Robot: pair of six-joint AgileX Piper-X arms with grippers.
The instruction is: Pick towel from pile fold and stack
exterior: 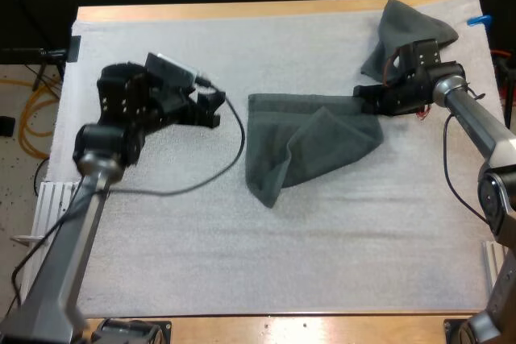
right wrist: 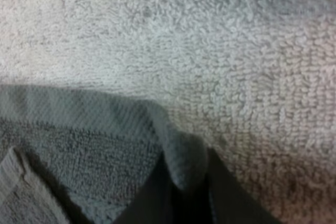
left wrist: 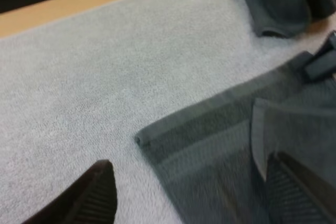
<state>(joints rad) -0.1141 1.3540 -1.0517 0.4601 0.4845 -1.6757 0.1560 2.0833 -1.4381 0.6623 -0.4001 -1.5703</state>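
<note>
- The right gripper (exterior: 364, 99) is seen right of centre in the high view, clamped on the upper right corner of the spread towel (exterior: 310, 147).
- In the right wrist view that corner is pinched into a small rounded bulge between the two black fingers (right wrist: 231, 200), and both press on it.
- The left gripper (exterior: 213, 108) is held left of centre, just beside the spread towel's left edge. Its jaws are set wide apart and nothing is held.
- In the left wrist view one ribbed finger (left wrist: 97, 198) is seen over bare mat and the other over the cloth. The towel's rolled corner lies ahead, between them. No contact with the cloth can be made out.
- The spread towel lies at frame centre on the white mat (exterior: 282, 255).
  - The cloth is dark grey-green terry, with a flatter woven band along the hem.
  - The top edge is pulled straight between its two corners.
  - The right part is folded over as a diagonal flap, and the lower left end is bunched into a rounded point.
- The crumpled towel (exterior: 407, 26) is seen at upper right, just beyond the right gripper. It is the same cloth, heaped into a peaked lump. Whether it touches the arm cannot be told.
- The mat has a looped, fuzzy pile. The wooden table (exterior: 242, 10) shows as a smooth light strip along the top and bottom edges.
</note>
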